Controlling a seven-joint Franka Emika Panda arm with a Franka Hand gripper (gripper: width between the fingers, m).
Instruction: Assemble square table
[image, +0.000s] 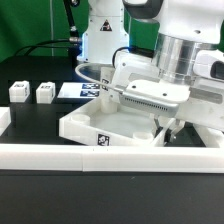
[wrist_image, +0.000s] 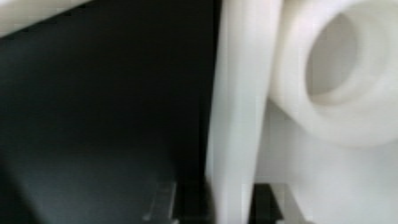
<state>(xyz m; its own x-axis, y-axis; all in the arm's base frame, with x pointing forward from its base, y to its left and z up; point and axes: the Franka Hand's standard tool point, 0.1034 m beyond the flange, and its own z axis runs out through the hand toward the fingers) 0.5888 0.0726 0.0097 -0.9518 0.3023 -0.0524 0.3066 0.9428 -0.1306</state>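
Right of centre in the exterior frame, the jaws are clamped on the square top's thin rim, which stands between them.

— How is the arm standing?

— It is arching over from above and behind the hand, and its thick last links are pointing steeply down.

— And the wrist?

— It is sitting right above the hand, leaning a little to one side.

— What is the hand doing?

— It is hanging low, with its fingers pointing downward.

— Are the fingers apart?

— Barely. In the wrist view the two dark fingertips are sitting close together and are pinching a thin upright wall of the square table top between them.
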